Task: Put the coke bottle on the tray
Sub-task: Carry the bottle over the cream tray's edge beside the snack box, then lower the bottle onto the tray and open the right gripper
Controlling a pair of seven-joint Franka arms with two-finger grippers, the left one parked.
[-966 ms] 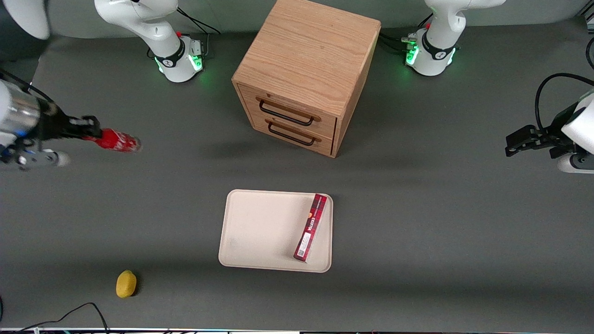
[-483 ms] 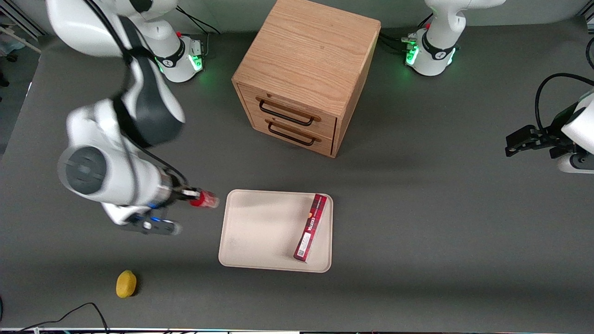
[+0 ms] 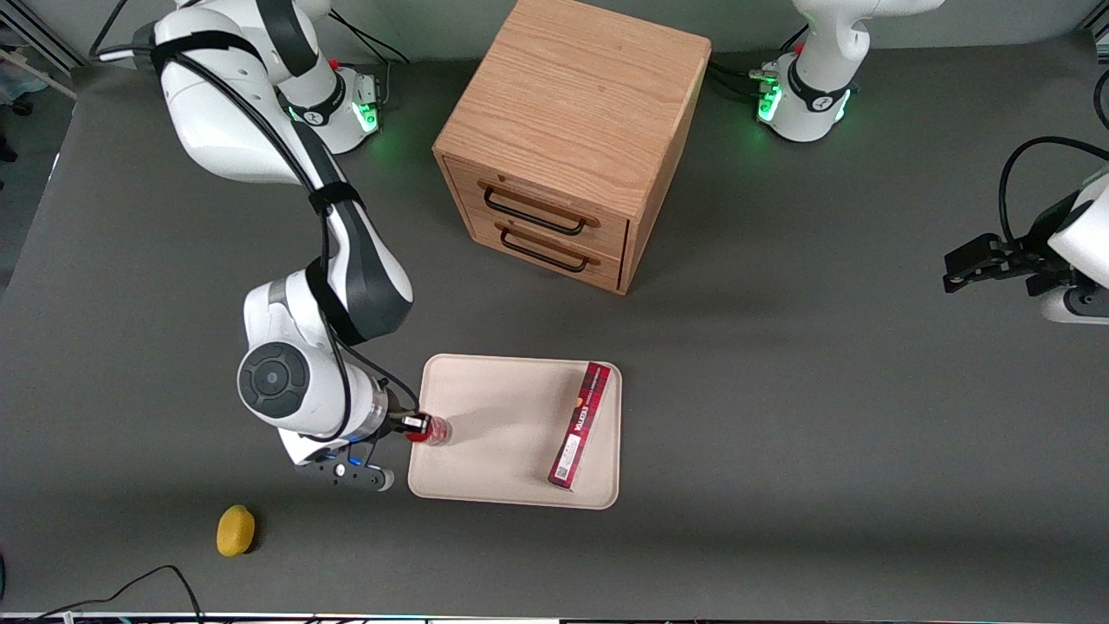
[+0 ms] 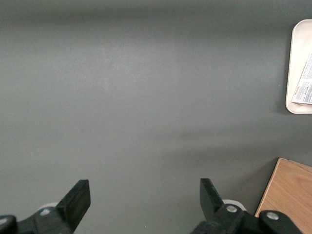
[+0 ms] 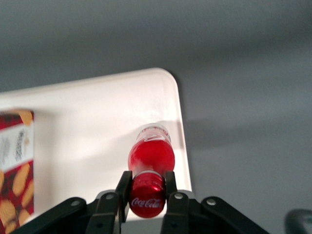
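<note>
Fingers [image 5: 124, 187] pressed against either side of the coke bottle [image 5: 150, 168], pinching it near the cap end, white script visible between them in the right wrist view. Gripper [image 3: 418, 426] poised at the tray's edge nearest the working arm, seen in the front view just where the wrist meets the cream rim. Bottle held fast, long axis running straight out from the fingers, cap end toward the wrist, clear base leading and pointing down at the tray [image 3: 494, 407]. Base over bare tray just inside the rim; whether touching the surface or hanging slightly above, impossible to tell, though a shadow under it in the wrist view suggests close. Next move likely a matter of lowering or tipping along that axis and then parting the fingers: plenty of bare tray below the base, so no need to travel much further inward. Dark-red box [image 3: 580, 425] lying along the tray's edge toward the parked arm, well apart from the bottle, no obstacle. Wooden drawer cabinet [image 3: 567, 139] farther from the front camera than the tray, on the grey counter [image 3: 780, 416]; small yellow object [image 3: 236, 530] nearer the camera, toward the working arm's end, irrelevant to the placing.
</note>
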